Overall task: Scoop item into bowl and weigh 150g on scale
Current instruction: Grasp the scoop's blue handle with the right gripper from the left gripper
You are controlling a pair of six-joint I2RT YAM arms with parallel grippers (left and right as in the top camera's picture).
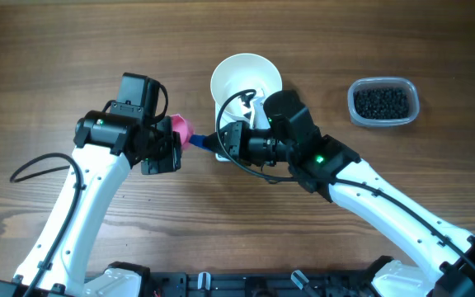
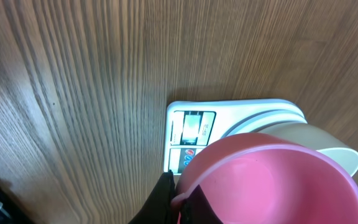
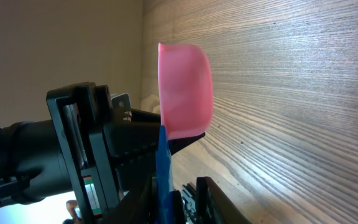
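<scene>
A pink scoop with a blue handle hangs between both arms, left of the white bowl. My left gripper is shut on the rim of the empty scoop cup. My right gripper reaches in from the right. Its jaws are narrow around the blue handle, which lies against one finger, with a small gap to the other. The bowl stands on the scale, whose display faces my left wrist. The item, a heap of tiny black beads, fills a tub at the right.
The clear plastic tub holding the beads stands on the wooden table to the right of the bowl. My right arm crosses the table in front of the bowl and hides most of the scale from above.
</scene>
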